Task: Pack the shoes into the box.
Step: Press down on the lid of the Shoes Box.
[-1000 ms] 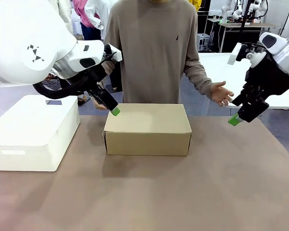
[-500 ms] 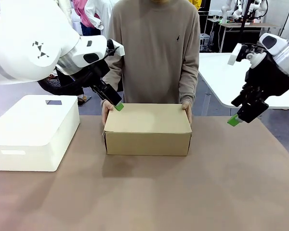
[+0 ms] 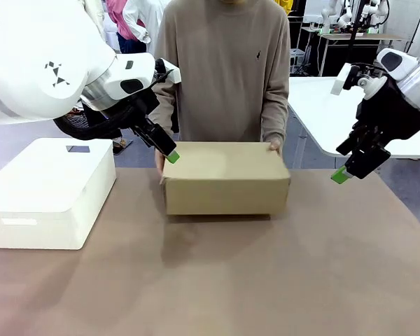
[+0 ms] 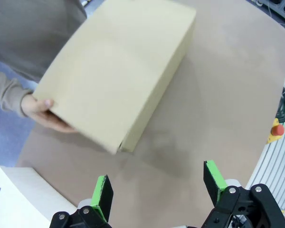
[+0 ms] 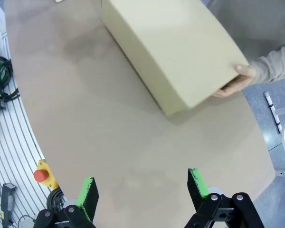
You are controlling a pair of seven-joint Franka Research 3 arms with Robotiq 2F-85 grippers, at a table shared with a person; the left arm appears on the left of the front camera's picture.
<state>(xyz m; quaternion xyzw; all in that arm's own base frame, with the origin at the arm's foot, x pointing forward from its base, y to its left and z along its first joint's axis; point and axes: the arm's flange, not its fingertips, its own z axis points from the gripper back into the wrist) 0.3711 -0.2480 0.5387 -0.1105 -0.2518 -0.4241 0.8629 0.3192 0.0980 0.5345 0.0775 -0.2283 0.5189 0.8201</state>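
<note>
Both grippers stand wide and hold nothing. On the robot's left, the left gripper (image 4: 156, 190) hangs in the air above the worktop (image 3: 266, 280), close by the near left corner of the box (image 3: 225, 178), its green pad not touching the cardboard as far as the front view lets one tell. Over at the right edge of the worktop, the right gripper (image 5: 142, 190) hovers well apart from the box. A person at the far side grips the closed brown box by both ends, one hand (image 4: 45, 111) at each end. A white box (image 3: 49, 189) sits on the worktop at the left.
</note>
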